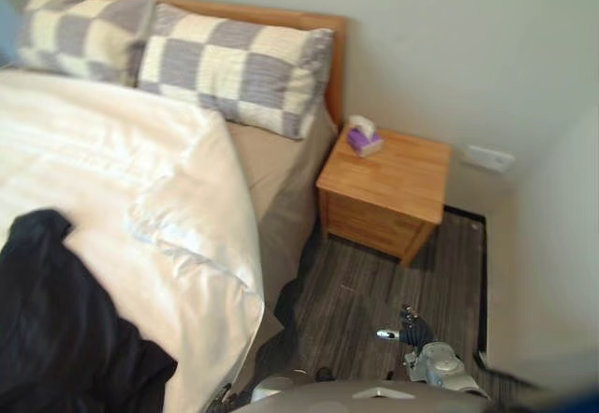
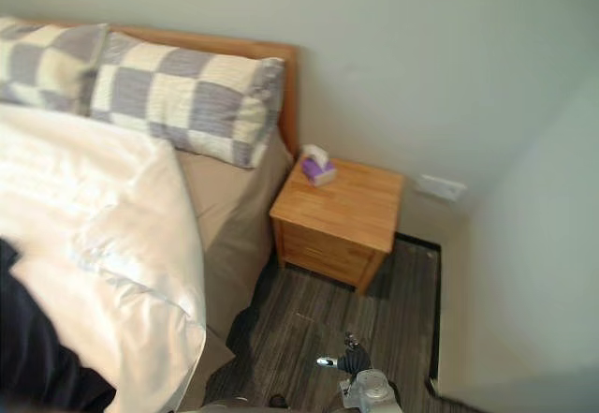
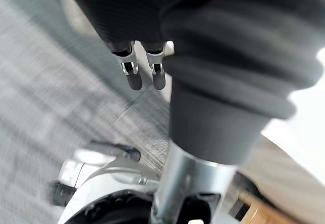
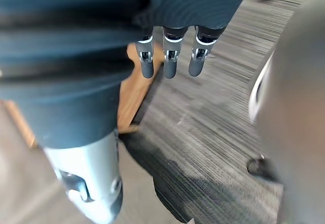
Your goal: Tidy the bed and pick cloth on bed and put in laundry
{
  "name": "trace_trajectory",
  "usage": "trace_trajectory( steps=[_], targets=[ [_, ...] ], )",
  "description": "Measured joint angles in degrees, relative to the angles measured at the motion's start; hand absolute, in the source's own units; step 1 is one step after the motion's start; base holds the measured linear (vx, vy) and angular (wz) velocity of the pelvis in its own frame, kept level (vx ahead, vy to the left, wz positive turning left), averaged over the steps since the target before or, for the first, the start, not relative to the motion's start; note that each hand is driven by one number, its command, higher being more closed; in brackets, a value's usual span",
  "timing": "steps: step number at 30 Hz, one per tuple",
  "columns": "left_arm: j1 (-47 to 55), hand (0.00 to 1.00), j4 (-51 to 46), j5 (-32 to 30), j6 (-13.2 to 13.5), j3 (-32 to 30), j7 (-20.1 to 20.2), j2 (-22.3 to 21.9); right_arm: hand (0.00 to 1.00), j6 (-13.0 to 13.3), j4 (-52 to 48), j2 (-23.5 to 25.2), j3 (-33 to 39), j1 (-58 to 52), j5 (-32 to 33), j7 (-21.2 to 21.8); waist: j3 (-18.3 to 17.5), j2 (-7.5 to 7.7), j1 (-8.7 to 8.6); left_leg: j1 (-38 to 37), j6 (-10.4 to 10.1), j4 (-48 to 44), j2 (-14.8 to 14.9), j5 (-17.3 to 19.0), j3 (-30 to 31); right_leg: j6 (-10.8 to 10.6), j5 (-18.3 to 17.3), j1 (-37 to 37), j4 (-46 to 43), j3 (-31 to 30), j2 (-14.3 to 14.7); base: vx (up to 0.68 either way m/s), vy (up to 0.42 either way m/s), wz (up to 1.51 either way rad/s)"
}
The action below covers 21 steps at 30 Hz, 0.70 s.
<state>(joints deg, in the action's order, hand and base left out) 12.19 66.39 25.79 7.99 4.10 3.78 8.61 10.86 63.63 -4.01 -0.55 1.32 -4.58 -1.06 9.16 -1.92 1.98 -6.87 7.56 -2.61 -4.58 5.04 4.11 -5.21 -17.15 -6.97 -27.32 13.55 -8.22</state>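
The nightstand point(image 1: 386, 188) stands on the floor point(image 1: 374, 287) with its back to the wall point(image 1: 449, 38). A tissue box point(image 1: 363, 137) sits on its top, at the rear corner on the bed side. The bed point(image 1: 271, 174) lies directly left of the nightstand, with the headboard point(image 1: 281, 17) against the same wall. One pillow point(image 1: 234, 66) lies left of the nightstand at the headboard, and a second pillow point(image 1: 80, 34) lies further left. The duvet point(image 1: 140, 179) covers the bed left of and nearer than the nightstand. The cloth point(image 1: 56, 319) lies on the duvet, furthest left and nearest. A wall socket point(image 1: 489, 157) is right of the nightstand.

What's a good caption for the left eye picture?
Dark cloth lies on the white duvet, checked pillows and a wooden nightstand beyond.
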Motion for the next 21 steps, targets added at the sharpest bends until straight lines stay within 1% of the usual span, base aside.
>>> trace_trajectory(
  steps=[1,2,3,4,5,6,7,8,9,10,11,13,14,15,16,17,18,19,21],
  targets=[
    [0.01,0.0,0.02,0.19,0.01,-0.2,0.13,0.15,0.0,0.18,0.06,-0.02,0.05,-0.6,-0.02,-0.16,-0.04,0.52,-0.27,0.58,-0.46,-0.46,0.04,0.5,5.27,-0.31,3.06,-0.19,7.46,-5.16,1.3,0.26,-0.296,2.59],
    [0.01,0.0,-0.12,0.28,0.06,-0.83,0.49,0.57,0.0,0.44,0.23,0.01,0.09,-1.55,-0.08,-0.09,-0.36,1.79,-0.11,1.87,-0.68,-2.12,-1.1,2.06,9.76,-1.16,6.35,-0.12,14.17,-10.5,1.29,0.33,-0.376,2.48],
    [0.02,0.0,-0.35,0.61,0.08,-1.88,0.89,0.98,0.0,0.68,0.48,0.45,0.09,-1.72,-0.14,-0.02,-0.25,3.16,0.46,2.33,-0.94,-3.39,-2.22,3.05,11.32,-1.64,7.28,-0.07,16.97,-13.27,0.8,0.3,-0.378,2.14],
    [-0.14,0.0,-0.54,0.57,0.07,-3.97,0.88,0.96,0.0,0.82,0.71,0.85,0.0,-1.66,-0.22,0.48,0.07,4.33,1.01,2.97,-2.18,-6.5,-3.29,4.93,12.51,-0.81,12.91,1.13,16.62,-14.48,0.18,0.25,-0.304,1.34],
    [0.06,0.0,-0.6,0.56,0.1,-4.92,0.82,0.34,0.0,0.82,0.77,0.38,-0.09,-1.54,-0.33,0.86,0.17,3.68,1.3,2.96,-2.99,-6.94,-2.29,5.12,11.5,-0.31,11.99,1.64,15.87,-12.89,0.47,0.29,-0.32,1.4],
    [0.66,0.0,-0.89,0.51,0.09,-6.65,0.75,-0.97,0.0,0.89,0.71,0.25,-0.78,-1.37,-1.28,1.25,-0.36,2.46,1.38,2.79,-3.72,-6.63,-0.67,5.06,9.64,0.77,11.41,2.95,15.82,-9.33,0.49,0.26,-0.236,1.25],
    [1.09,0.0,-0.9,0.49,0.08,-7.61,0.63,-1.61,0.0,0.92,0.69,0.12,-2.67,-0.93,-1.64,1.82,-0.66,1.57,1.25,2.68,-4.69,-6.19,0.75,5.1,8.76,1.21,11.29,5.0,16.78,-5.32,0.78,0.25,-0.213,1.28],
    [1.19,0.0,-0.9,0.5,0.08,-8.29,0.63,-1.89,0.0,0.92,0.68,0.17,-3.37,-0.78,-1.97,2.12,-0.74,1.45,1.33,2.69,-5.07,-5.94,1.28,4.9,8.38,1.36,11.37,5.97,17.44,-3.76,0.87,0.23,-0.176,1.37],
    [1.37,0.0,-1.08,0.51,0.09,-10.1,0.66,-2.47,0.0,0.73,1.1,0.46,-4.68,-0.46,-2.7,2.77,-1.03,1.09,1.83,2.73,-5.7,-5.54,2.18,4.58,6.22,1.56,11.52,7.93,18.51,-0.71,1.01,0.19,-0.132,1.35],
    [1.92,0.0,-1.86,0.61,0.11,-11.91,0.61,-3.16,0.0,0.6,1.23,1.04,-5.17,-0.46,-3.66,3.39,-1.03,1.25,2.15,2.88,-6.21,-5.52,3.08,4.86,2.78,1.59,11.53,9.89,19.65,2.12,1.15,0.18,-0.107,1.35],
    [2.21,0.0,-2.31,0.65,0.13,-12.82,0.6,-3.47,0.0,0.43,1.27,1.39,-5.46,-0.47,-3.7,3.6,-0.95,1.42,2.33,2.95,-6.3,-5.44,3.45,4.92,0.7,1.59,11.53,10.94,20.15,3.68,1.16,0.15,-0.067,1.42],
    [2.73,0.0,-3.31,0.64,0.07,-13.54,0.31,-3.68,0.0,-1.06,1.28,2.78,-5.3,0.04,-3.65,4.49,-1.33,1.49,2.71,4.0,-6.29,-5.21,4.78,4.94,-9.5,1.6,11.52,13.89,20.56,9.52,0.36,0.11,0.009,1.55],
    [2.88,0.0,-3.62,0.53,-0.01,-13.73,0.03,-3.64,0.0,-1.7,1.25,3.41,-5.16,-0.4,-3.3,4.45,-1.42,1.73,2.33,4.48,-6.16,-5.22,5.71,5.0,-15.37,1.6,11.52,15.29,20.47,12.44,-0.26,0.09,0.104,1.88],
    [2.97,0.0,-4.05,0.48,-0.37,-14.03,0.06,-3.68,0.0,-2.43,1.02,4.02,-4.85,-0.63,-2.03,4.43,-1.62,2.01,2.49,5.1,-5.75,-5.7,6.68,4.92,-22.44,1.59,11.51,16.8,19.83,16.21,-1.08,0.07,0.127,1.87],
    [3.22,0.0,-4.57,0.4,-0.55,-14.28,0.11,-4.15,0.0,-2.87,0.92,4.42,-4.37,-0.86,-1.21,4.43,-1.75,2.14,2.77,5.05,-5.48,-5.61,6.55,4.3,-25.58,1.52,11.44,17.75,18.9,18.57,-1.93,0.06,0.156,1.9],
    [3.55,0.0,-4.97,-0.6,-0.92,-14.49,0.15,-4.07,0.0,-3.06,0.73,4.69,-3.65,-1.37,0.13,4.34,-2.4,2.68,3.11,4.8,-5.44,-5.35,5.23,2.82,-25.59,1.16,11.07,18.31,17.39,21.11,-3.1,0.07,0.161,1.45],
    [3.8,0.0,-5.29,-0.83,-0.98,-14.57,0.18,-3.87,0.0,-3.06,0.64,5.5,-3.02,-1.64,1.15,4.29,-2.8,3.09,3.59,4.94,-6.07,-5.06,4.42,2.23,-25.44,0.97,10.63,18.3,17.45,21.84,-3.73,0.06,0.147,1.17],
    [4.1,0.0,-5.5,-1.49,-0.99,-14.84,0.18,-3.73,0.0,-3.07,0.58,6.35,-2.53,-1.85,1.93,4.17,-3.36,3.33,3.95,4.87,-6.36,-4.01,3.59,1.58,-25.29,0.96,10.61,18.48,18.44,21.97,-3.95,0.03,0.093,0.78],
    [4.25,0.0,-5.4,-2.95,-1.13,-15.13,0.17,-3.54,0.0,-3.17,0.26,7.59,-1.78,-2.0,3.42,3.99,-3.95,3.68,3.9,3.7,-5.8,-1.01,1.82,0.84,-23.02,0.99,10.75,18.87,21.52,21.93,-3.79,-0.01,0.023,0.54]
  ],
)
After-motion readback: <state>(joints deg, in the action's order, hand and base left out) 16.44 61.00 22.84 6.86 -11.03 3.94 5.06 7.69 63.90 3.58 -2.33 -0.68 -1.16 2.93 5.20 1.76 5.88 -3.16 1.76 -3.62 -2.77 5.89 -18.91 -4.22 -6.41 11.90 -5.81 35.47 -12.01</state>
